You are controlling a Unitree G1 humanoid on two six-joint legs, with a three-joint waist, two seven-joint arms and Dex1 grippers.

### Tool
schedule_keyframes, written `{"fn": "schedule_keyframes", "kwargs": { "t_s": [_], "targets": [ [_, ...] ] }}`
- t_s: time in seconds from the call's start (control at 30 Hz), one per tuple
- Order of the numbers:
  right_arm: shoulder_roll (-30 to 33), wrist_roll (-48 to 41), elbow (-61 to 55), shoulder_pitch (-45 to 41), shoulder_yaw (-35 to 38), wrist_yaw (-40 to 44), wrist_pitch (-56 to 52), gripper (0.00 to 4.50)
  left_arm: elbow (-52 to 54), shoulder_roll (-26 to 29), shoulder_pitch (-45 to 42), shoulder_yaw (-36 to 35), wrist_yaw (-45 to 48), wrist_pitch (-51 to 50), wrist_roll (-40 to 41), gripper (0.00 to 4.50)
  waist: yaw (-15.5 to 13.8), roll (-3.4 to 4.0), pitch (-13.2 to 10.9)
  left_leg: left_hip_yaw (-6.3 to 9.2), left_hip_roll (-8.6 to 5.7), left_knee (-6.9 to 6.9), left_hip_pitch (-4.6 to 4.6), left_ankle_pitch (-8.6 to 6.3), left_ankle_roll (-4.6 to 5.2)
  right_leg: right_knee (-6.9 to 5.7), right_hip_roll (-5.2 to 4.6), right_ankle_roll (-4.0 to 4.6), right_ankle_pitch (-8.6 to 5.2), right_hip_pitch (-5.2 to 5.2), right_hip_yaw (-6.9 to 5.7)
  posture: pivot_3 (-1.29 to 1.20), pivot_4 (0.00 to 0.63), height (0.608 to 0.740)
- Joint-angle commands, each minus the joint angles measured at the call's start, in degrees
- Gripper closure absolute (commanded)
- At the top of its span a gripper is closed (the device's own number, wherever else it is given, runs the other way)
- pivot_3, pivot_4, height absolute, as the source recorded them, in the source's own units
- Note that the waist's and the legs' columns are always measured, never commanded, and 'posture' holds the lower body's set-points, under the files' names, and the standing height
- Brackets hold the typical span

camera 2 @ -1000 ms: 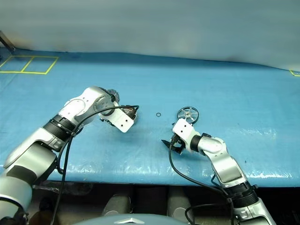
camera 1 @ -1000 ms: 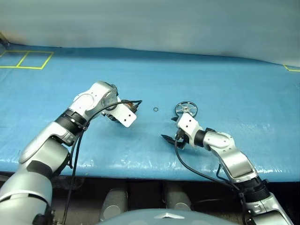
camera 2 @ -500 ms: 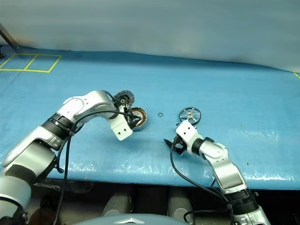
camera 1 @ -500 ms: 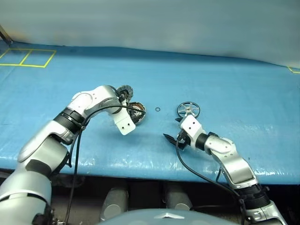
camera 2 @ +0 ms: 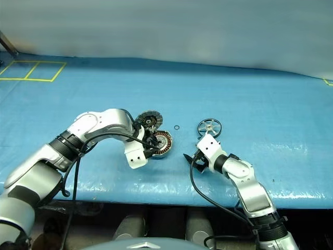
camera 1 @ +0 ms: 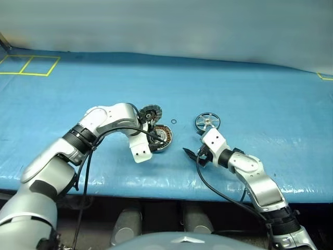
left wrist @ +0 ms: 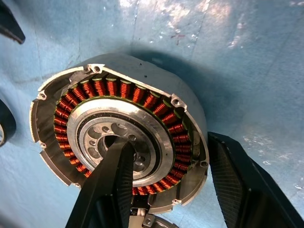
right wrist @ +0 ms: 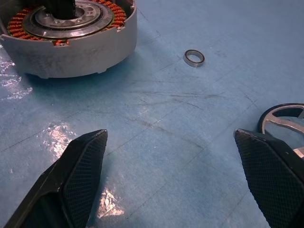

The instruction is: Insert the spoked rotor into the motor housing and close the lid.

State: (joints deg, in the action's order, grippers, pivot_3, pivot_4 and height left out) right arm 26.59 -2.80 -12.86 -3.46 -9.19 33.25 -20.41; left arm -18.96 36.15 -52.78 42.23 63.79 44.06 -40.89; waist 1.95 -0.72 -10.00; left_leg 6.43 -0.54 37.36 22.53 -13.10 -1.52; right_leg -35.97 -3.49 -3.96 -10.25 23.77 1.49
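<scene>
The motor housing [camera 1: 166, 136], a silver cup ringed with copper windings [left wrist: 118, 90], rests face up on the blue table. Its ribbed lid [camera 1: 151, 112] stands open on the far side. My left gripper [camera 1: 155, 140] points down and is shut on the housing, one finger [left wrist: 111, 166] in the hub and the other [left wrist: 232, 175] outside the wall. The silver spoked rotor [camera 1: 207, 122] lies flat to the right of it. My right gripper [camera 1: 191, 154] hovers open and empty just in front of the rotor, between it and the housing [right wrist: 71, 47].
A tiny plain ring [camera 1: 173, 122] lies on the table between lid and rotor. Yellow tape squares [camera 1: 31, 65] mark the far left corner. The table's front edge [camera 1: 156, 183] runs close below both arms. A grey wall stands behind.
My left arm brought the housing to the right and nearer, and the wrist rolled, so the windings and open lid now face up. The right arm stayed in place.
</scene>
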Motion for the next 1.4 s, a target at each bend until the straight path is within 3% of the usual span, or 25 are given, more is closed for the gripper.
{"fn": "schedule_keyframes", "kwargs": {
  "t_s": [0.03,0.2,0.23,0.4,0.53,0.8,1.0,1.17,1.4],
  "targets": [
    [-0.5,-0.3,-1.7,-0.3,0.7,-0.5,1.4,0.00,2.7,0.3,-0.1,-0.5,-0.7,1.5,-0.1,2.44,0.0,0.00,0.0,0.00,0.00,0.00,0.00,0.00,0.00,-0.01,0.00,0.00,0.00,0.00,0.00,0.00,0.150,0.740],
    [-0.7,-0.2,-1.3,-0.6,0.6,-0.6,1.8,0.00,2.3,0.1,-0.4,-0.1,-2.3,4.5,-1.2,2.44,0.0,0.00,0.0,0.00,0.00,0.00,0.00,0.00,0.00,0.00,0.00,0.00,0.00,0.00,0.00,0.00,0.150,0.740],
    [-0.7,-0.2,-1.2,-0.7,0.6,-0.5,1.9,0.00,2.0,0.1,-0.3,-0.1,-2.4,4.9,-1.3,1.74,0.0,0.00,0.0,0.00,0.00,0.00,0.00,0.00,0.00,0.00,0.00,0.00,0.00,0.00,0.00,0.00,0.150,0.740],
    [-0.8,-0.1,-1.0,-0.9,0.5,-0.7,2.1,0.00,1.5,0.2,0.3,-0.2,-4.5,6.3,-2.5,0.05,0.0,0.00,0.0,0.00,0.00,0.00,-0.02,0.00,0.00,-0.01,0.00,0.00,0.00,-0.02,0.00,0.00,0.150,0.740],
    [-0.8,-0.2,-1.1,-0.7,0.5,-0.8,2.2,0.00,2.2,1.1,0.9,-1.0,-5.2,6.6,-0.7,0.02,0.0,0.01,0.0,0.00,0.00,0.00,-0.05,0.00,0.00,0.00,0.00,0.00,0.00,-0.06,0.00,0.00,0.150,0.740],
    [-1.5,-2.2,-0.8,-1.6,1.0,0.3,2.1,0.00,12.4,9.0,6.2,-3.8,3.4,1.7,12.5,0.02,0.3,0.02,0.0,0.00,0.02,-0.01,-0.05,0.00,0.00,-0.03,0.00,0.03,-0.01,-0.03,0.01,0.00,0.150,0.740],
    [-4.3,-2.2,1.5,-5.3,2.0,-2.5,1.0,0.00,27.8,14.0,17.1,-12.1,9.7,-22.3,26.8,0.02,0.4,0.02,0.0,0.00,0.03,0.00,-0.07,0.01,0.01,-0.07,0.00,0.06,-0.03,-0.03,0.03,0.00,0.150,0.740],
    [-6.3,0.5,6.2,-10.3,0.1,-5.1,0.2,0.00,33.9,9.2,27.5,-20.3,4.8,-42.0,39.0,0.02,0.3,0.03,0.0,0.00,0.03,0.00,-0.11,0.02,0.02,-0.09,0.01,0.08,-0.04,-0.05,0.02,0.00,0.150,0.740],
    [-10.0,0.8,10.4,-15.1,-1.1,-6.3,-1.9,0.00,34.9,-4.6,39.8,-36.9,-15.9,-57.3,48.8,0.02,0.5,0.04,0.0,0.03,0.06,-0.02,-0.21,0.02,0.02,-0.17,0.05,0.10,-0.04,-0.04,0.01,0.00,0.150,0.740]
  ]
}}
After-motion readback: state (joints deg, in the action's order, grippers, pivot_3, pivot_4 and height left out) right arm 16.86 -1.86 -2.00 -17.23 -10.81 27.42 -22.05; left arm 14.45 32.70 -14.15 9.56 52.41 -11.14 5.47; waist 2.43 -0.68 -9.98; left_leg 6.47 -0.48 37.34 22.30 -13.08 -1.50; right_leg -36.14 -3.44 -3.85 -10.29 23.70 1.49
